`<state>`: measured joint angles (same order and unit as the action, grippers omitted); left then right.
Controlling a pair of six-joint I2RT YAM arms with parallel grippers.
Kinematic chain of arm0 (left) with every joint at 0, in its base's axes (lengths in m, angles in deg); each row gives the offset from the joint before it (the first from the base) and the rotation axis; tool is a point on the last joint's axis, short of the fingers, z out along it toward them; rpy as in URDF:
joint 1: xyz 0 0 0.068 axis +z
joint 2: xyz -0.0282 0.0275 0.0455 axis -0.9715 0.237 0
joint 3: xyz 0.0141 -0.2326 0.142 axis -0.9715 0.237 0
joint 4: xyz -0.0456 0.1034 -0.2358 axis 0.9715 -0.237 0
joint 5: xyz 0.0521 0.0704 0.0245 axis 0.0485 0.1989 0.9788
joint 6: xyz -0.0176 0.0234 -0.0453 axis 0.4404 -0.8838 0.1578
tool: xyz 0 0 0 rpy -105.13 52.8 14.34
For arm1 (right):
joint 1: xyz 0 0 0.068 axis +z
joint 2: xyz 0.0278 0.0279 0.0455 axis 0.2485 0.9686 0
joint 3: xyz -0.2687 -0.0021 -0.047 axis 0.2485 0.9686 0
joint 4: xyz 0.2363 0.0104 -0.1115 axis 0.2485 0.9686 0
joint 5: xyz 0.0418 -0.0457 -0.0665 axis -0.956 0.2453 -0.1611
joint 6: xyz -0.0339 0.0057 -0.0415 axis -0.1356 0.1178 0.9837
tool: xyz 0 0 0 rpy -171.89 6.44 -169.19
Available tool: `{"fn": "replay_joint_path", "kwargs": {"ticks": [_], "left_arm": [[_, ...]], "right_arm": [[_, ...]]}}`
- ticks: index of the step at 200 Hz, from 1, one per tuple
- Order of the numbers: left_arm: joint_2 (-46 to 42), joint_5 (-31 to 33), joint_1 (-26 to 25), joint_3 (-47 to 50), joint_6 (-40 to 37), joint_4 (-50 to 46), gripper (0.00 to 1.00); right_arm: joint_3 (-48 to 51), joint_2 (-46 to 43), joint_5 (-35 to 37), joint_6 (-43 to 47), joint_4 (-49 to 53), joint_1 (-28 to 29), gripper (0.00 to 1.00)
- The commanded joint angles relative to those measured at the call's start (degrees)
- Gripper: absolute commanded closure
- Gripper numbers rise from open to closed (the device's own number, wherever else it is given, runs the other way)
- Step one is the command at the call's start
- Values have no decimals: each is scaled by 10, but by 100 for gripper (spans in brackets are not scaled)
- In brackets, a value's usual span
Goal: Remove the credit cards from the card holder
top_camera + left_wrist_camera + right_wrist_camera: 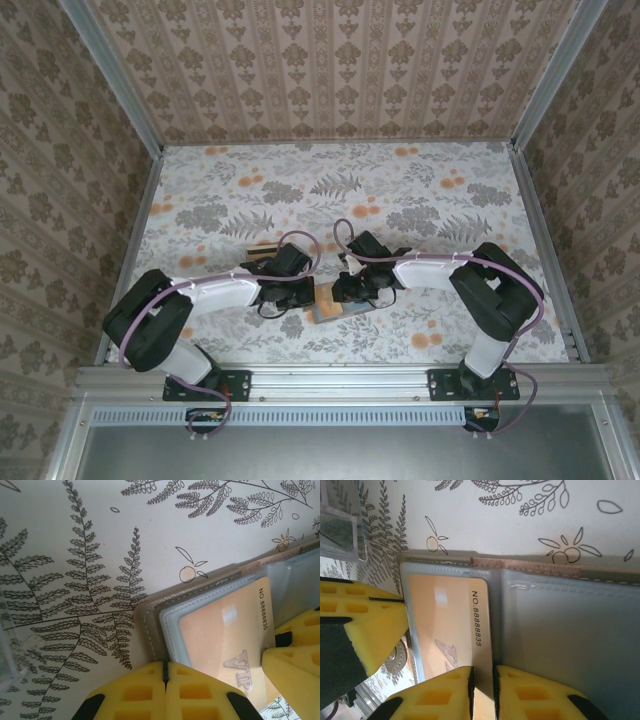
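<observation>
The card holder (330, 311) lies open on the flowered table between my two grippers, its blue-grey lining (560, 625) facing up. A tan-orange credit card (450, 625) marked VIP sits in the left panel's clear pocket, and its numbered edge (264, 615) sticks out toward the fold. My left gripper (165, 672) is shut, its tips at the holder's outer stitched edge (150, 625). My right gripper (483, 680) stands over the card's numbered edge with a narrow gap between its jaws, and the card's face shows through that gap.
A clear plastic tray (263, 250) sits just behind the left gripper, and its corner (340, 530) is close to the holder. Patterned walls close in the table on three sides. The back half of the table is open room.
</observation>
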<state>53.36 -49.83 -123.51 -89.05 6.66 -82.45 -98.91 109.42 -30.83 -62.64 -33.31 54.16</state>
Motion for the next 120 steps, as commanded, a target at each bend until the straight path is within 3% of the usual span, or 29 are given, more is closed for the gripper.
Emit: {"fn": "replay_joint_path", "kwargs": {"ticks": [1,24,120], "left_arm": [[24,0,-7,2,-11,-21,100],[23,2,-7,3,-13,-24,100],[24,11,-4,8,-14,-41,100]], "right_arm": [[-4,17,-14,-4,-11,2,84],[2,8,-2,-4,-4,1,100],[51,-37,16,2,13,-44,100]]}}
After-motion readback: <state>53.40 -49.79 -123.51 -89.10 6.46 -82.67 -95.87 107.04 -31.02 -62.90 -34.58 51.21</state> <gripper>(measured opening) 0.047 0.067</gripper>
